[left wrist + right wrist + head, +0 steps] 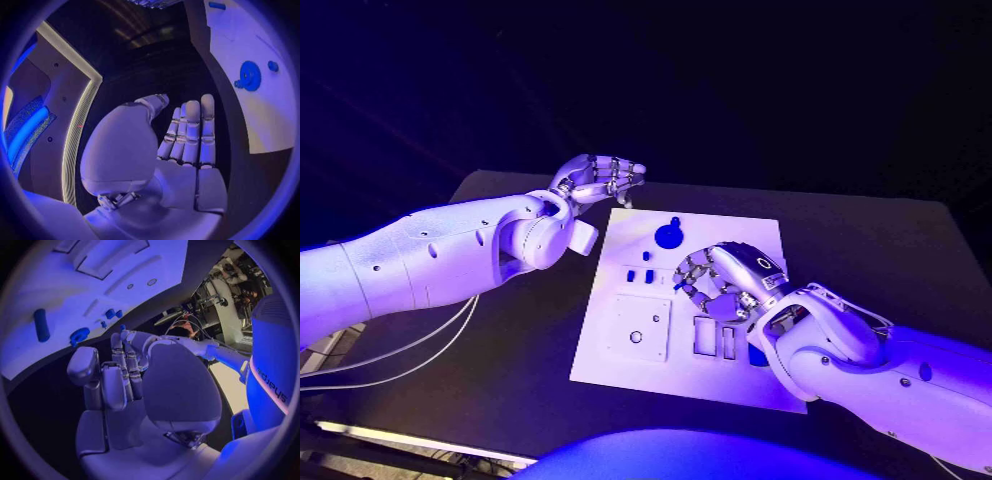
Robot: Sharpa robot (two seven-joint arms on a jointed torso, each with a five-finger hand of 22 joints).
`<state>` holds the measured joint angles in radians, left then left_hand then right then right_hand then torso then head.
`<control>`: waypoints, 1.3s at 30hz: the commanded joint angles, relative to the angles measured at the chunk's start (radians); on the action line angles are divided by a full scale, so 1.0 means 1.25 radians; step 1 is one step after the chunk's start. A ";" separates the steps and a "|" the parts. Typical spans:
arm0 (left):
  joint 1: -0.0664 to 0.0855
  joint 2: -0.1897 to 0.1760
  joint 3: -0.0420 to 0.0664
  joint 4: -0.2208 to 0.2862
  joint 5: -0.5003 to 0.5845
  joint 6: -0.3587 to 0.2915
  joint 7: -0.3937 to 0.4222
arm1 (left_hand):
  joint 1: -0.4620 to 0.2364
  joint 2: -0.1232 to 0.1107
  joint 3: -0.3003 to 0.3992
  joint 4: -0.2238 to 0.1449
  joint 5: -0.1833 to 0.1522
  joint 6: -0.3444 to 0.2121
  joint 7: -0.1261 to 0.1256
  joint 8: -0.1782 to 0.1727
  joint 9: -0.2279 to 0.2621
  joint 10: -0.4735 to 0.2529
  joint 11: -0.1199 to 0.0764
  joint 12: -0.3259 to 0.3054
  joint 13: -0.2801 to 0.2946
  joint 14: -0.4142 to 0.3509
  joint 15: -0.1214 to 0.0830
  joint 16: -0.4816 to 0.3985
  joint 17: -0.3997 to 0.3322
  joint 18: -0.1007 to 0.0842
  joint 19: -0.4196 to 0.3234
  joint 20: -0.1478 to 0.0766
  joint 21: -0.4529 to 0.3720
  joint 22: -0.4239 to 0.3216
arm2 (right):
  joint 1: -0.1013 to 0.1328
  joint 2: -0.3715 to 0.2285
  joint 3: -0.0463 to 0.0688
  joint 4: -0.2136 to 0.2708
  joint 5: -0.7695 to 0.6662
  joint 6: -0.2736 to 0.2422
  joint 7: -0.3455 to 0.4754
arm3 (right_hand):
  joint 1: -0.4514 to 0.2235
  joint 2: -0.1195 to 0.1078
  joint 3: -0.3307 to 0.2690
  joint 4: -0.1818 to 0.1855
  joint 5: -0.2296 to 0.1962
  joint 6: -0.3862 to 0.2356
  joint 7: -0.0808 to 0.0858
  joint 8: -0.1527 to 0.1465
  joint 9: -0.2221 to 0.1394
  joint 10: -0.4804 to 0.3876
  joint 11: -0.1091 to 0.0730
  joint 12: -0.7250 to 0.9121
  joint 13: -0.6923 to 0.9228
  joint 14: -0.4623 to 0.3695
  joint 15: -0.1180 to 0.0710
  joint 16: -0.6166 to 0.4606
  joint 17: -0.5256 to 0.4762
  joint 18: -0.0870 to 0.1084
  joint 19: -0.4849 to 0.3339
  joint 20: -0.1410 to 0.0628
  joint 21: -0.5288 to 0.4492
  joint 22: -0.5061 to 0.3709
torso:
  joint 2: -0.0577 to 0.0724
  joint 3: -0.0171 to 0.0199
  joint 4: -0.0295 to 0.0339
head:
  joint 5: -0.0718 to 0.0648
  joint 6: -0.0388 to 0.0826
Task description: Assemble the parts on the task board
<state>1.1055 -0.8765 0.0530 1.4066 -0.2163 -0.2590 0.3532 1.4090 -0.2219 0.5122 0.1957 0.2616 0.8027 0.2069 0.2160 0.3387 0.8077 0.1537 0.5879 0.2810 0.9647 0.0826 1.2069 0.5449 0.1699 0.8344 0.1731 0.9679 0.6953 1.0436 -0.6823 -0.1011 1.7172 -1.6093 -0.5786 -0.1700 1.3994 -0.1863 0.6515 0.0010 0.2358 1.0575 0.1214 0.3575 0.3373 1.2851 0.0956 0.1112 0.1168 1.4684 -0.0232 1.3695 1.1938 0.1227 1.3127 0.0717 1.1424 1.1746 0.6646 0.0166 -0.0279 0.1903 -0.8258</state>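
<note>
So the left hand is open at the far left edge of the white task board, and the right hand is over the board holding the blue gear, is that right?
Not quite. The right hand most likely holds a small blue peg: the head view shows it at its fingertips. The blue gear lies on the task board, as the head view shows. The rest stands: the left hand is open at the board's far left edge.

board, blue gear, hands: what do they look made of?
Board: likely matte plastic; a flat white plate with crisp moulded-looking recesses and no glare.
Gear: probably plastic too; solid blue, dull, fine teeth around the rim.
Left hand and right hand: fingers look like metal, silvery with bright glints; smooth white shells on the palms, seen in the wrist views, look like plastic.
</note>
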 commanded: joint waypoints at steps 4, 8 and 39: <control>0.002 0.016 0.001 0.001 -0.010 0.002 0.002 | 0.006 0.003 -0.003 0.000 0.003 -0.005 0.007 0.002 0.001 -0.007 -0.001 0.004 -0.001 -0.005 0.000 -0.001 -0.001 0.010 -0.001 0.005 -0.006 -0.001 | -0.006 0.031 -0.007 -0.028 -0.015 0.065 0.015 | 0.001 0.001 0.004 -0.001 0.003 0.001 0.002 0.002 0.002 0.042 -0.038 -0.002 0.001 0.030 -0.006 0.005 0.000 -0.011 -0.009 0.000 -0.005 -0.002 | 0.001 -0.0015 0.0009 | 0.023 -0.008; 0.002 0.026 0.001 0.002 -0.013 0.003 0.003 | 0.006 0.003 -0.003 0.000 0.003 -0.005 0.007 0.003 0.001 -0.007 -0.001 0.005 -0.001 -0.005 0.000 -0.001 -0.001 0.010 -0.001 0.005 -0.006 -0.001 | -0.012 0.050 -0.011 -0.045 -0.031 0.096 0.003 | 0.001 0.001 0.004 -0.001 0.003 0.001 0.002 0.002 0.002 0.042 -0.038 -0.002 0.001 0.030 -0.006 0.005 0.000 -0.011 -0.009 0.000 -0.005 -0.003 | 0.001 0.0002 -0.0016 | 0.033 -0.013; 0.004 0.039 0.001 -0.001 -0.022 0.013 0.001 | 0.010 0.005 -0.001 -0.001 0.008 -0.006 0.007 0.005 0.002 -0.011 -0.001 0.008 -0.001 -0.009 0.001 -0.001 -0.002 0.010 -0.003 0.006 -0.007 -0.001 | -0.023 0.095 -0.020 -0.072 -0.095 0.149 -0.050 | -0.002 0.002 0.005 -0.001 0.002 0.000 0.002 0.002 0.004 0.043 -0.038 -0.004 0.002 0.031 -0.005 0.007 0.002 -0.010 -0.012 0.000 -0.009 -0.005 | -0.001 0.0016 -0.0007 | 0.042 -0.020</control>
<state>1.1090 -0.8293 0.0531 1.4040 -0.2370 -0.2574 0.3499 1.4153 -0.2156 0.5122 0.1958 0.2672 0.8027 0.2069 0.2160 0.3397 0.8005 0.1538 0.5918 0.2811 0.9576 0.0824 1.2069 0.5432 0.1699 0.8306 0.1769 0.9632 0.6944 1.0162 -0.5651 -0.1265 1.6278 -1.7012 -0.4007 -0.2164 1.3994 -0.1864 0.6514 0.0010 0.2318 1.0552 0.1192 0.3561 0.3403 1.2885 0.0922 0.1091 0.1177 1.4686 -0.0231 1.3733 1.1955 0.1231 1.3052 0.0718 1.1323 1.1684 0.6645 0.0183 -0.0285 0.2424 -0.8515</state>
